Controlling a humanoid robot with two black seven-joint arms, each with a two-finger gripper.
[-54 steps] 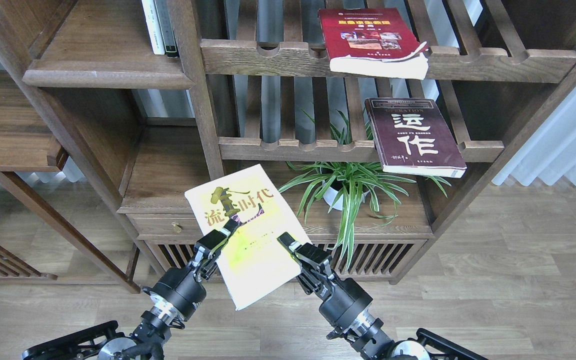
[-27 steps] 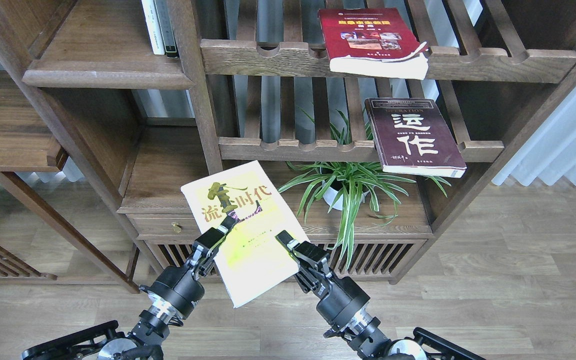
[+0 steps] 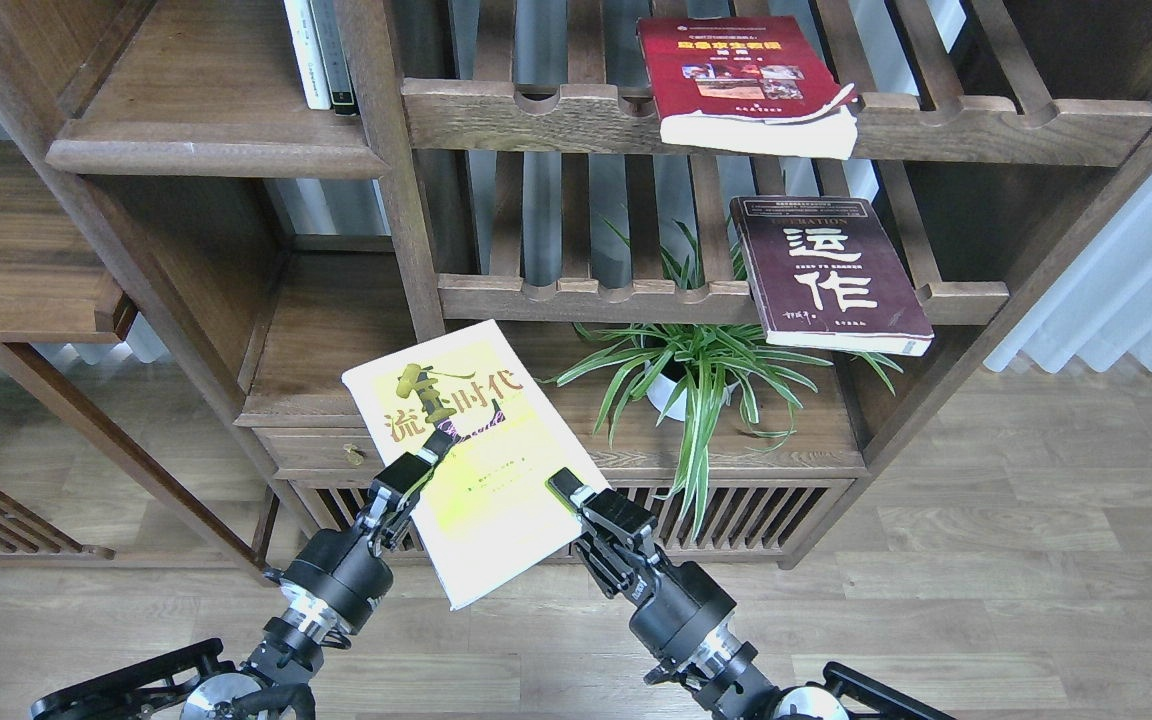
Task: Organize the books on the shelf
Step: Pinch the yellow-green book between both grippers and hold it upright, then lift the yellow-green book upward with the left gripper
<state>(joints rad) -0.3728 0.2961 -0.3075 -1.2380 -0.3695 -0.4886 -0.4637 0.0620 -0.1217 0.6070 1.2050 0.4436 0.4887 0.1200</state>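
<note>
Wood-plank flooring [image 3: 1036, 560] is seen along the bottom, with a big dark bookcase filling the rest. Nearest, the yellow-green book [image 3: 471, 450] is held up in the air between both arms, tilted, in front of the low drawer cabinet [image 3: 326, 450]. The left gripper [image 3: 428, 455] is clamped on its left edge, one finger laid over the cover; the right gripper [image 3: 568, 490] is pressed at the right edge, but whether those fingers are closed on it can't really be made out. Just behind, a spider plant [image 3: 696, 375] in a white pot is parked on the cabinet top. Further back, the maroon book [image 3: 826, 275] is laid flat on the lower slatted rack [image 3: 586, 295], overhanging the rail. The red book [image 3: 736, 80] is laid on the upper slatted rack [image 3: 536, 115], and slim volumes [image 3: 319, 55] are stood on the solid shelf [image 3: 206, 150] up left.
</note>
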